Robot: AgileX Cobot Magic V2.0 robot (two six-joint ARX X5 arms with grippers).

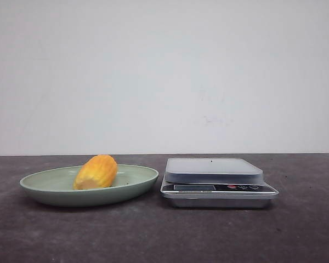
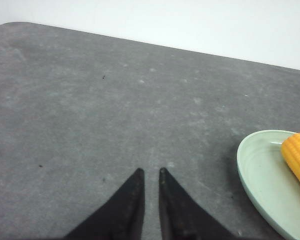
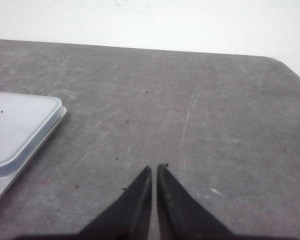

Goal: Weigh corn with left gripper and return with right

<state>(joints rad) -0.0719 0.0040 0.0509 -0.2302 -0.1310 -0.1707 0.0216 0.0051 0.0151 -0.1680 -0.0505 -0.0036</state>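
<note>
The corn (image 1: pixel 96 172), a short yellow-orange cob, lies in the pale green dish (image 1: pixel 44 186) on the left of the dark table. A silver kitchen scale (image 1: pixel 215 181) with a grey platform stands to the dish's right. Neither gripper shows in the front view. In the left wrist view my left gripper (image 2: pixel 150 172) is shut and empty over bare table, with the dish (image 2: pixel 262 175) and the corn (image 2: pixel 299 156) off to one side. In the right wrist view my right gripper (image 3: pixel 155 168) is shut and empty, apart from the scale's platform (image 3: pixel 17 125).
The table's far edge meets a plain white wall. Bare grey tabletop (image 1: pixel 164 235) lies in front of the dish and scale.
</note>
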